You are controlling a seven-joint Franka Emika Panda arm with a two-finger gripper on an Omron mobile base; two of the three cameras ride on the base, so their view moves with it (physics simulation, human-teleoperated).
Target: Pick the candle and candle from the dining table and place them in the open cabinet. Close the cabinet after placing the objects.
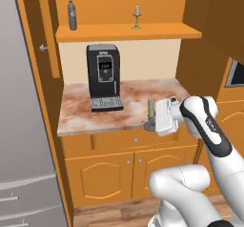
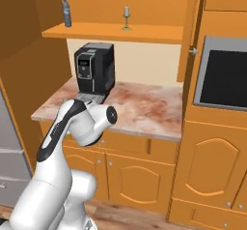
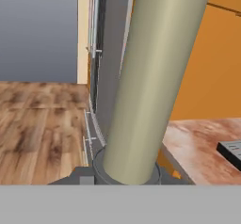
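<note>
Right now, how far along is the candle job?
Done: the pale candle stands on the open cabinet's shelf near a bottle. In hand: the claw grips the olive candle by the counter's front edge. Left: shelve it, then close the cabinet door.

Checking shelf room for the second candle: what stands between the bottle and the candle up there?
Nothing: the shelf is bare between bottle and candle, in both base views.
</note>
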